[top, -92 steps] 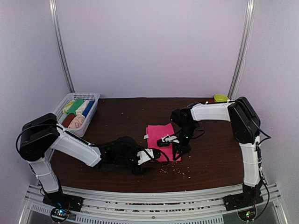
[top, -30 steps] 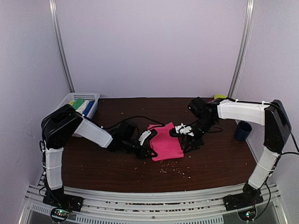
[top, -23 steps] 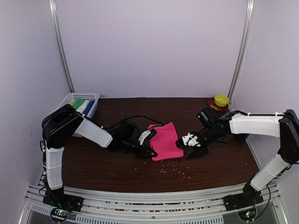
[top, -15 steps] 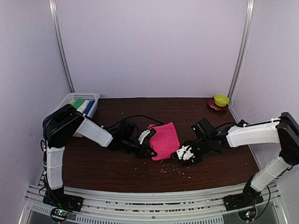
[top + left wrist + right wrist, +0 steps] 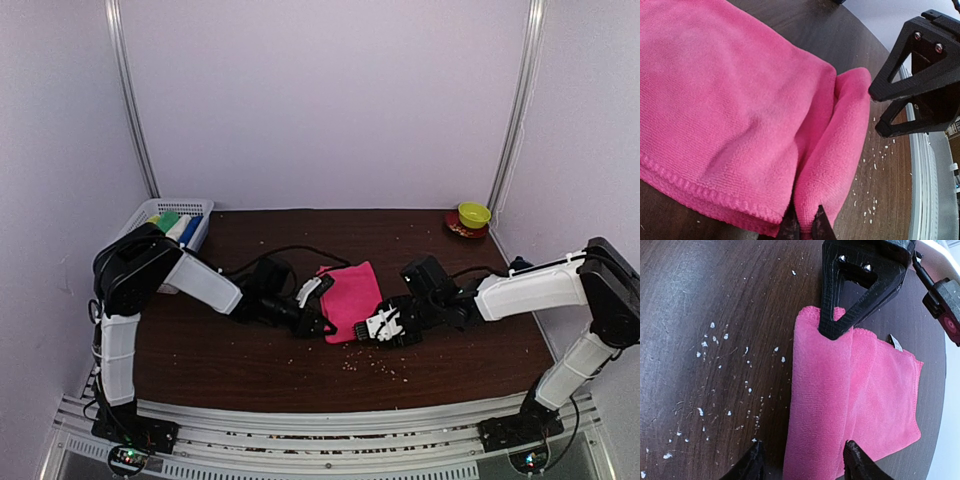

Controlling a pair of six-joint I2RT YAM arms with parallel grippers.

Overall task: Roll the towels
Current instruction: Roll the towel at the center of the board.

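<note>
A hot pink towel (image 5: 352,293) lies flat on the dark table, its near edge turned over into a thick fold (image 5: 837,145). My left gripper (image 5: 318,324) is shut on the left end of that fold (image 5: 804,229). My right gripper (image 5: 378,329) is at the fold's right end, open, and its fingertips (image 5: 755,461) straddle the folded strip (image 5: 815,405) without pinching it. In the right wrist view the left gripper (image 5: 837,320) grips the far end of the strip. More towels (image 5: 172,226), green, blue and cream, sit in the basket.
A white mesh basket (image 5: 200,208) stands at the back left. A yellow-green cup on a red saucer (image 5: 472,216) sits at the back right. White crumbs (image 5: 378,366) are scattered on the table in front of the towel.
My right arm swung out to the right, then came back low to the towel's near right corner. The left gripper kept its hold on the fold and barely moved.
</note>
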